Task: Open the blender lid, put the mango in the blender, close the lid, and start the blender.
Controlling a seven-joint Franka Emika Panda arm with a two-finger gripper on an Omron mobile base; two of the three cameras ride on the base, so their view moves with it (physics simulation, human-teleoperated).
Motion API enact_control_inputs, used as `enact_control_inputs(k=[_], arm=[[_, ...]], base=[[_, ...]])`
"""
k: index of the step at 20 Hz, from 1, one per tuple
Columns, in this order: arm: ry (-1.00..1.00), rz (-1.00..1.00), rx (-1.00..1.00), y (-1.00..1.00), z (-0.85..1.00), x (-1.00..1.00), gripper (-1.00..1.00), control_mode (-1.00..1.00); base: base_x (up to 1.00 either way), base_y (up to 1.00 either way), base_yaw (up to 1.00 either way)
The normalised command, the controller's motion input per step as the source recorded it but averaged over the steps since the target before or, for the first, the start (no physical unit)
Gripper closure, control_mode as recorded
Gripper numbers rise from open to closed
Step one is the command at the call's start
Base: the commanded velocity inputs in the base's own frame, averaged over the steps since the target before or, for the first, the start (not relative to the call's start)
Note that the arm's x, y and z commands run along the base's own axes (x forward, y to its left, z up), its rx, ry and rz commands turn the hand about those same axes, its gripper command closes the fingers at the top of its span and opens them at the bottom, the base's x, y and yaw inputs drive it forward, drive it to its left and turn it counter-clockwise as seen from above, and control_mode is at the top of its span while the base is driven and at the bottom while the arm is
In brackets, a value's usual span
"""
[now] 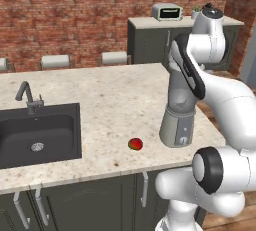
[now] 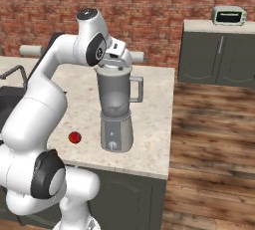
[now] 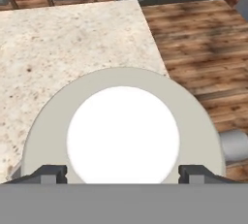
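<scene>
The blender (image 2: 117,124) stands near the counter's right front corner, its smoky jar (image 2: 115,94) on a silver-grey base (image 1: 177,130) with a small knob. The blender lid (image 3: 43,136), a light-grey disc with a white centre cap (image 3: 123,136), sits on the jar. My gripper (image 3: 122,172) hangs straight over the lid (image 2: 115,67), open, with its fingertips (image 3: 48,172) standing either side of the white cap. I cannot tell whether they touch it. The mango (image 1: 135,144), small and red, lies on the counter left of the base (image 2: 74,137).
A dark sink (image 1: 40,135) with a faucet (image 1: 27,97) is set into the counter's left part. A toaster oven (image 2: 229,15) sits on the far cabinet. The counter edge (image 2: 167,124) drops to wooden floor on the right. Stools (image 1: 55,61) line the far side.
</scene>
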Motion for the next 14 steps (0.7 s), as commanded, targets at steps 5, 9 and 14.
enact_control_inputs(k=[5, 9, 14], arm=[[0.0, 0.0, 0.0, 0.0, -0.08, 0.44, 1.0, -1.0], [0.0, 0.01, 0.02, 0.0, 0.04, 0.19, 1.0, -1.0], [-0.13, 0.0, 0.03, 0.0, 0.56, -0.53, 1.0, -1.0]], base=[[0.0, 0.0, 0.0], [0.0, 0.0, 0.0], [0.0, 0.0, 0.0]])
